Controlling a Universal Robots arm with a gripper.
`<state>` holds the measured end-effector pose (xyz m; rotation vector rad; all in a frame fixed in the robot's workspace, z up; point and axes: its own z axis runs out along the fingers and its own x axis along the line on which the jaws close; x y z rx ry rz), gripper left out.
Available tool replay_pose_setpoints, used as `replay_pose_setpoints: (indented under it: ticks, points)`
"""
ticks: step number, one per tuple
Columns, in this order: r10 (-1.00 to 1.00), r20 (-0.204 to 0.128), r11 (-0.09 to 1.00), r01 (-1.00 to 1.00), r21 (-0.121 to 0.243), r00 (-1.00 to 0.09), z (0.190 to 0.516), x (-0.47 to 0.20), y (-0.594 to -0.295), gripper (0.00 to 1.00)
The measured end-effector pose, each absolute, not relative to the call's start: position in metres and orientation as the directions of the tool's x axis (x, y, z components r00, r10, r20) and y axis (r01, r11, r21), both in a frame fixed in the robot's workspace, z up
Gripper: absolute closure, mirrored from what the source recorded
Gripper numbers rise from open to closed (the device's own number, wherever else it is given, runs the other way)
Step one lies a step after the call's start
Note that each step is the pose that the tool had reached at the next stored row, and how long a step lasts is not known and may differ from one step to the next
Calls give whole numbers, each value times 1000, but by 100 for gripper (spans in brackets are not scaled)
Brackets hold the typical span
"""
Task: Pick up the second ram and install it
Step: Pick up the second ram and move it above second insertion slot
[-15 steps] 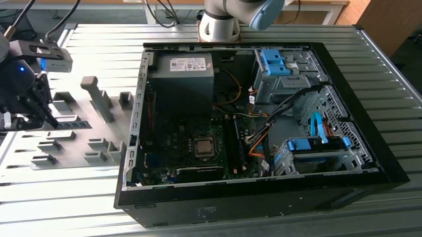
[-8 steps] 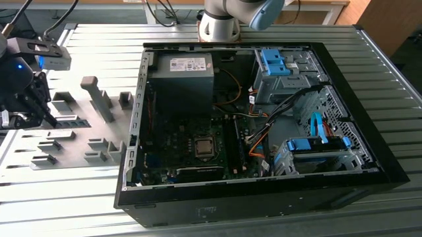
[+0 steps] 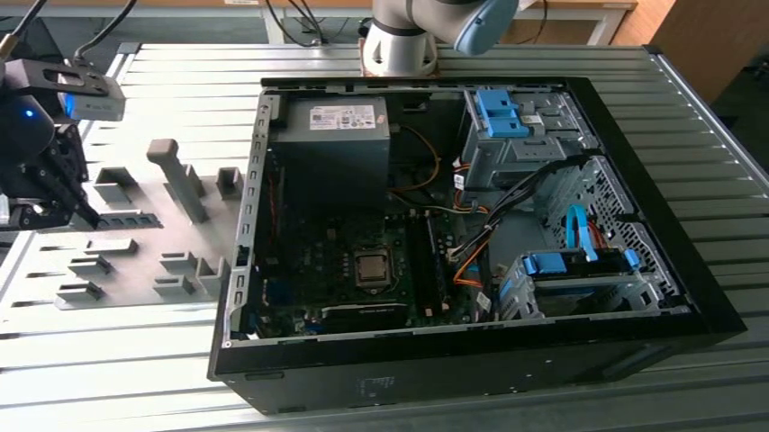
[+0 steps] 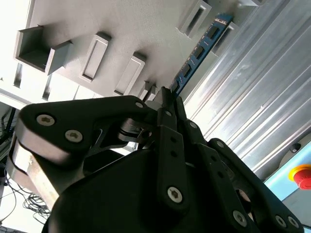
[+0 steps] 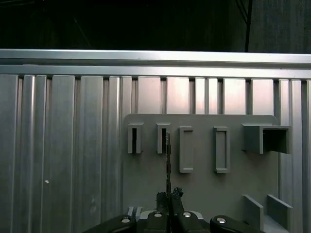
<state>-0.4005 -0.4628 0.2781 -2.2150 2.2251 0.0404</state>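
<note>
**Ram gripped, install not done**

You have the second ram (image 4: 198, 51) pinched at one end. The hand (image 4: 167, 94) is closed down to the board's thickness. The stick sits low over the grey holder plate (image 5: 204, 194) with grey blocks (image 5: 135, 138) close beside it, well apart from the open case (image 3: 255, 180). It is not yet in the black slots (image 3: 423, 261). There is open room above the plate. Edges to mind: the case wall rim, and the orange cables (image 3: 469, 261) near the slots.

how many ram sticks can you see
1. The ram is held on edge over the holder plate, one end pinched by the fingers. Any stick inside the case is too dark to tell.
</note>
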Motion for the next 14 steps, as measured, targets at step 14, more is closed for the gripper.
replay_pose_setpoints:
  ticks: [14]
  points:
    - [-1000,-19,4,-1000,17,-5,293,-401,-463,86]
